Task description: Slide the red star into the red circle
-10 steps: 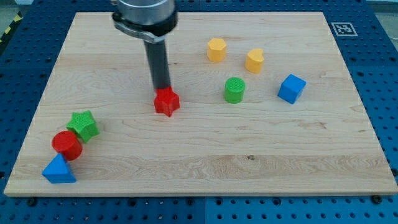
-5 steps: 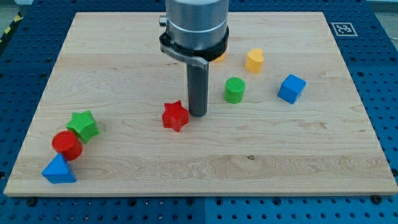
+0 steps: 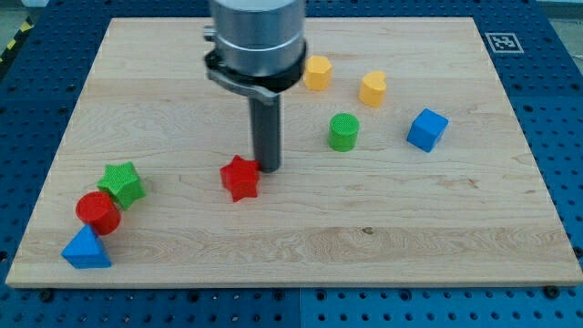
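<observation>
Blue leads at the near edge: a blue triangle (image 3: 86,249) sits at the wooden board's (image 3: 301,241) seven-o'clock corner, touching the red circle (image 3: 97,212) just beyond it. A green star (image 3: 122,183) presses against that circle from its one-o'clock side.

Near the board's middle lies the red star (image 3: 240,178), well apart from the red circle, which sits off at the star's eight o'clock. My tip (image 3: 266,168) rests on the board at the star's two o'clock, touching or very nearly touching one of its points; the angle makes contact hard to confirm. I carry no pincer, only this straight dark rod, so nothing opens, closes or grips.

Farther back, a green cylinder (image 3: 343,132) stands at my tip's two o'clock, clear of the rod. A blue cube (image 3: 426,129) sits towards three o'clock of that cylinder. Beyond them are two yellow blocks: one, seemingly heart-shaped (image 3: 372,88), and a hexagonal one (image 3: 317,72) beside the arm's grey housing. At the far one-o'clock corner is a printed black-and-white marker (image 3: 502,42).
</observation>
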